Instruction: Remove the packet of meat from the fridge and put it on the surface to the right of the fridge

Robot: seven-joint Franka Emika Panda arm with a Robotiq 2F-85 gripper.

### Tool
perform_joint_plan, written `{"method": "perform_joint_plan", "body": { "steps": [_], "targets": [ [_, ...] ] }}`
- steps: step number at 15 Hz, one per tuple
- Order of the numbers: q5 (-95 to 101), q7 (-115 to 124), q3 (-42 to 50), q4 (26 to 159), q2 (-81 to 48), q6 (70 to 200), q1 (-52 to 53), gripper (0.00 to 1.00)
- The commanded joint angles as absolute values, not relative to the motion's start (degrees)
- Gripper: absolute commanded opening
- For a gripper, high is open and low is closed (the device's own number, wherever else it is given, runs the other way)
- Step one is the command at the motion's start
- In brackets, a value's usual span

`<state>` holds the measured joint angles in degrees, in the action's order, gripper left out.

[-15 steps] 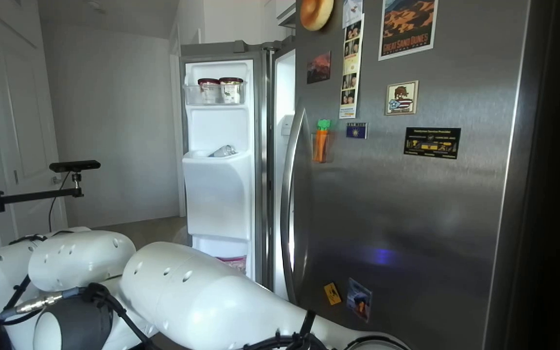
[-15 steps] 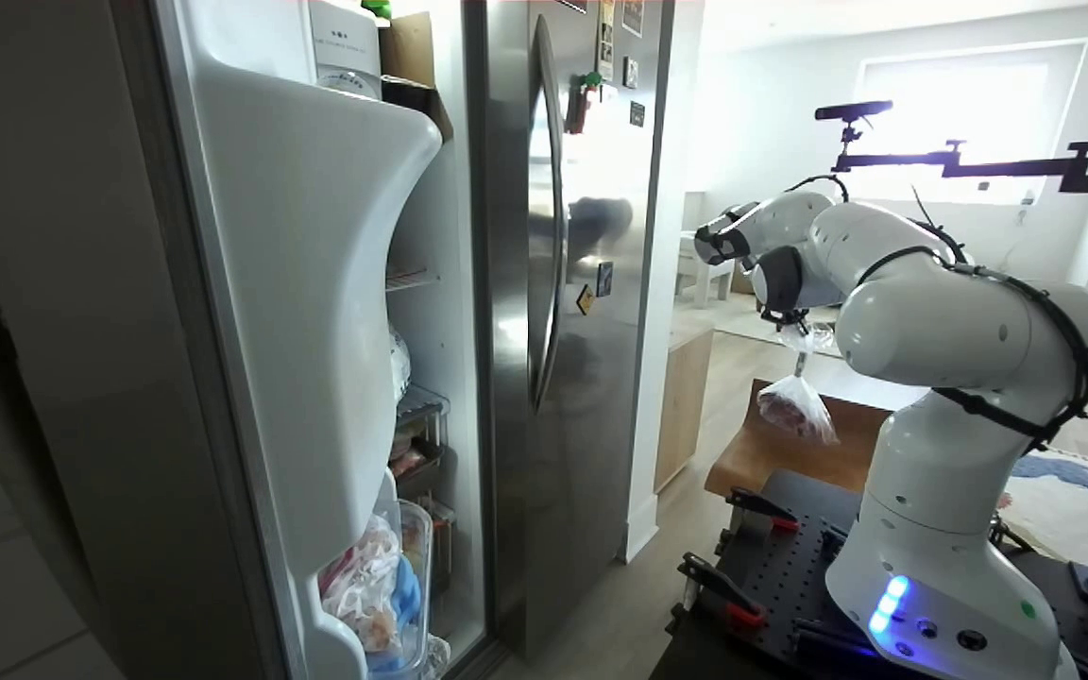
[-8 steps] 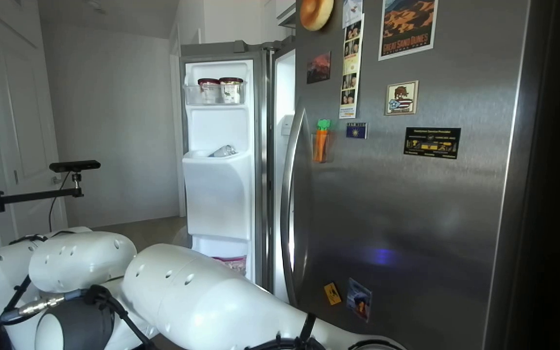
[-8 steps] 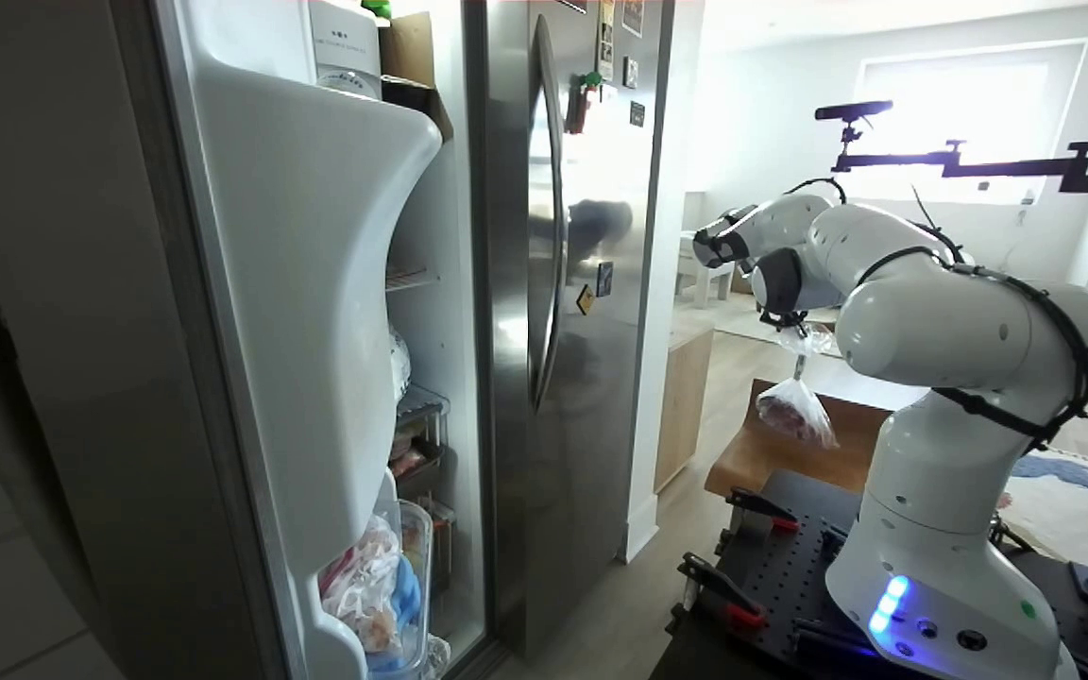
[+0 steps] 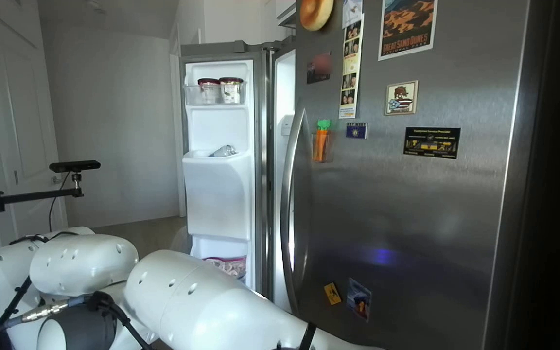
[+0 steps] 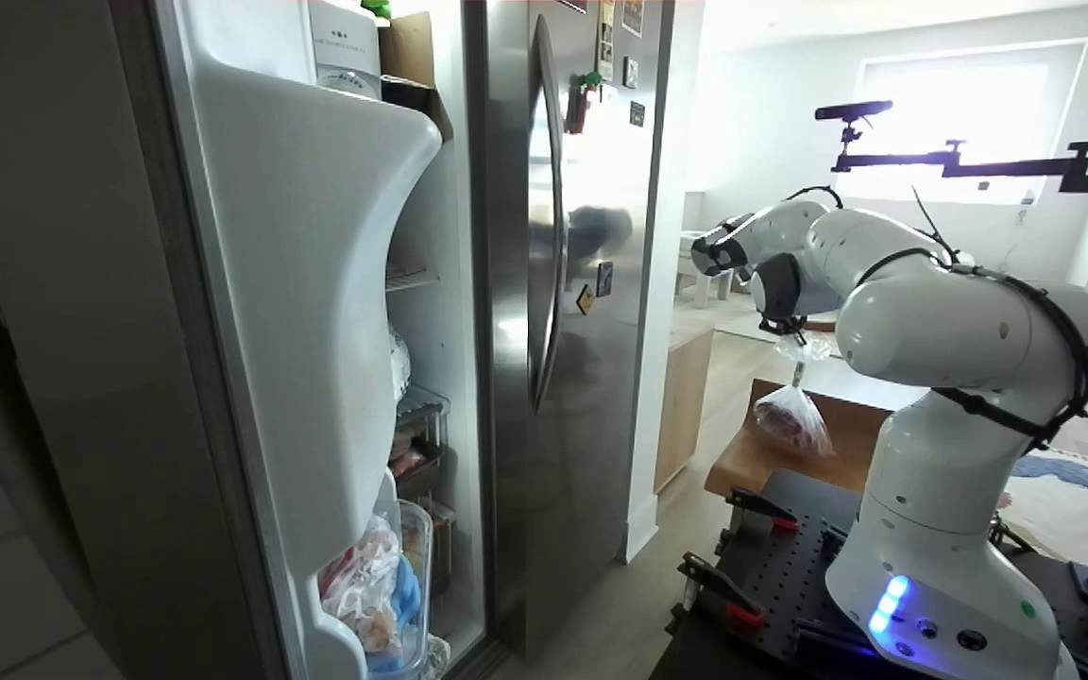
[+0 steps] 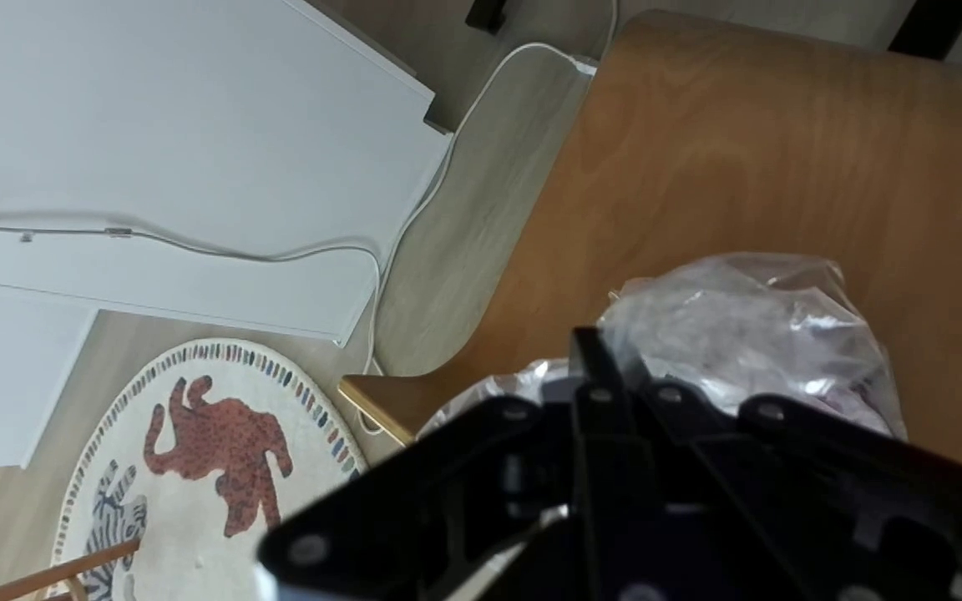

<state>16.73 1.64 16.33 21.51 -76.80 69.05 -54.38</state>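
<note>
The clear plastic packet of reddish meat (image 6: 792, 420) hangs above the curved brown wooden surface (image 7: 723, 167), clamped by its gathered top in your black gripper (image 7: 610, 355), so lower until it rests slack.

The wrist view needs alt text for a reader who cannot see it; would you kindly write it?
A black gripper, its jaws shut, holds a clear plastic bag of meat over a brown wooden surface. At the lower left of the picture is a round cream rug with a spotted red leopard figure.
</note>
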Motion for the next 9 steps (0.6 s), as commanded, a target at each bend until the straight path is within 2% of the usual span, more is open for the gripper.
{"method": "perform_joint_plan", "body": {
  "steps": [1, 2, 4, 9],
  "targets": [
    [17.1, 2.7, 17.6, 20.4, -76.9, 67.6, -53.8, 0.00],
    [17.1, 2.8, 17.6, 20.4, -77.0, 67.6, -53.8, 0.26],
    [17.2, 2.9, 17.7, 20.6, -76.9, 67.7, -53.7, 0.34],
    [17.4, 3.2, 18.5, 22.1, -76.1, 68.4, -53.3, 0.72]
  ]
}}
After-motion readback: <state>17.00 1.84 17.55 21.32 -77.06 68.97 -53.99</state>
